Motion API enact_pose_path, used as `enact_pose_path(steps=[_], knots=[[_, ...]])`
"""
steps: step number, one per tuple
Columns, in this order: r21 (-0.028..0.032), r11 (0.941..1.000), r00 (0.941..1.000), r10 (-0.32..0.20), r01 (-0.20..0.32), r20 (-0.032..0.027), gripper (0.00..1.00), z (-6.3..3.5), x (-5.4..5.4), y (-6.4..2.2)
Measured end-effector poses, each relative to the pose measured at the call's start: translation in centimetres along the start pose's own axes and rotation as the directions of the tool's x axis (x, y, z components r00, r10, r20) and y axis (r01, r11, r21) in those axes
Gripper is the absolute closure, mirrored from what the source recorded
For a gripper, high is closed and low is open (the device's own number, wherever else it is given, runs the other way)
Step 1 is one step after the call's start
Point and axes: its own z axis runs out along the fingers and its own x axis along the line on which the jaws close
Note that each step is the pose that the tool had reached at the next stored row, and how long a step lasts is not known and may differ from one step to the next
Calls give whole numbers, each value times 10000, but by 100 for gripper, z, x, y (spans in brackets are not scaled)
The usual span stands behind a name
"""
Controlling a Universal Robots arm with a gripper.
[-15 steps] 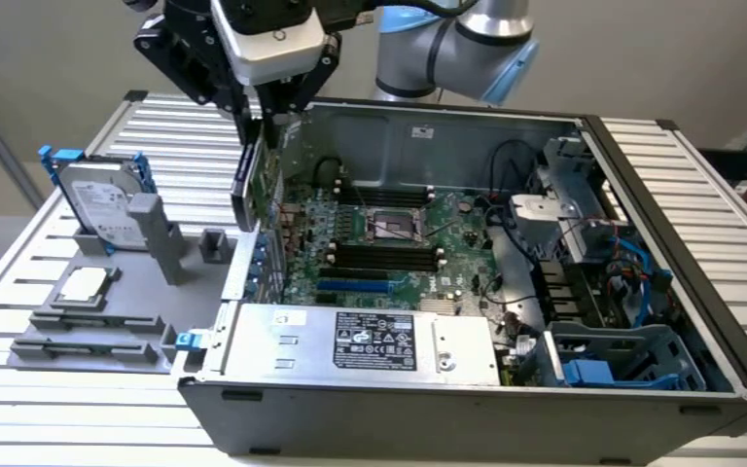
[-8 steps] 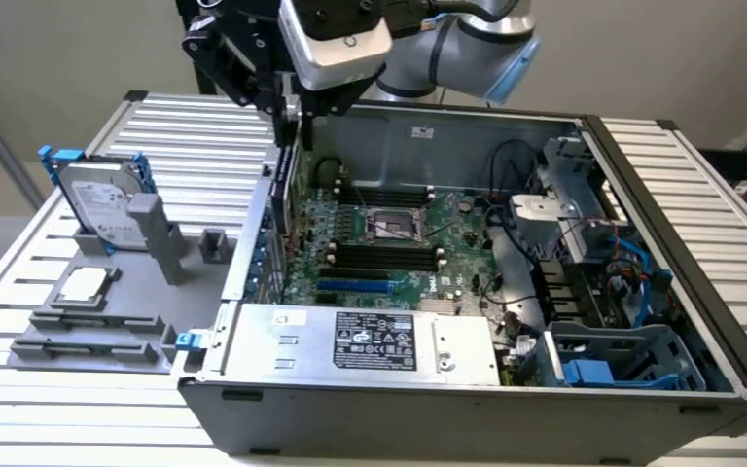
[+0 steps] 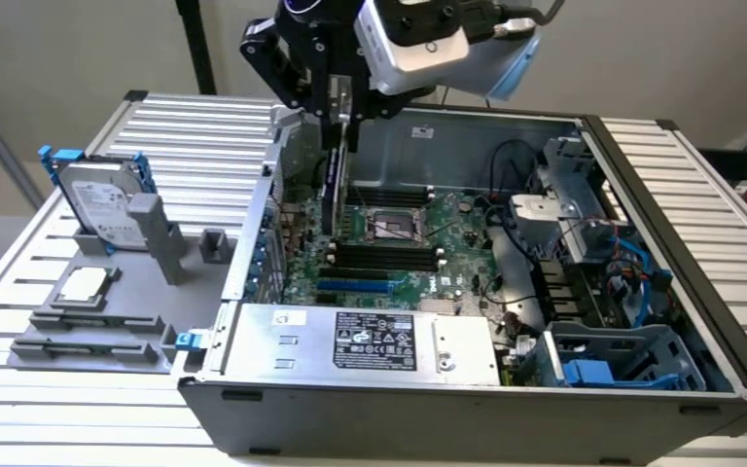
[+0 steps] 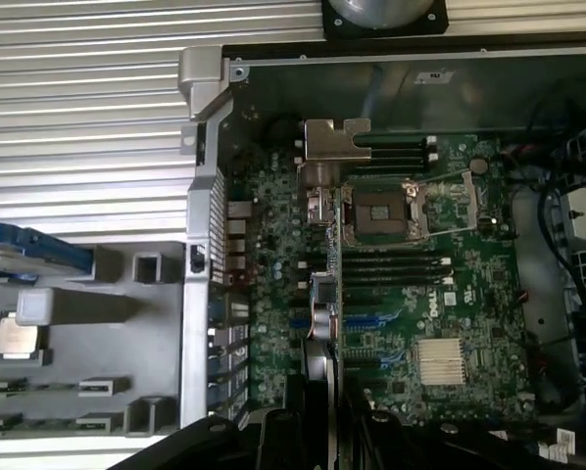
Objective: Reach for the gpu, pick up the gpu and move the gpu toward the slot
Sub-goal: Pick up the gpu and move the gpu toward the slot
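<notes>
While the arm hangs over the open computer case (image 3: 685,409), the exterior view shows its gripper (image 3: 337,107) partly closed on the top edge of the gpu (image 3: 338,180), which hangs upright and edge-on as a dark sliver above the motherboard (image 3: 412,253), toward the case's far left. The card's lower edge looks near the board, though whether it touches cannot be told. To the exterior view's left, on the ribbed worktop (image 3: 205,136), a grey fixture tray (image 3: 36,282) carries a hard drive in a blue frame (image 3: 98,209) and a small silver chip (image 3: 85,284), well apart from the arm.

In the wrist view, the gpu (image 4: 334,294) runs away from the camera as a thin line between the black fingers (image 4: 308,431), its silver bracket (image 4: 336,137) at the far end by the case's rear wall. It lies just beside the processor socket (image 4: 391,211), with blue expansion slots (image 4: 371,318) close to its line on the motherboard (image 4: 430,294).

The card looks light and stiff but fragile: the bare board edge, as held here, seems the safest purchase, sparing the components and the connector edge. A thin edge grip leaves it liable to swing or slip if tilted.
</notes>
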Motion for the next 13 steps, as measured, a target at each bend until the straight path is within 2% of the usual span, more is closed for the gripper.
enact_pose_path(steps=[6,13], knots=[[8,10000,10000,1,-1,-2,74,38,-275,15],[104,9999,10000,2,-2,0,74,135,-582,90]])
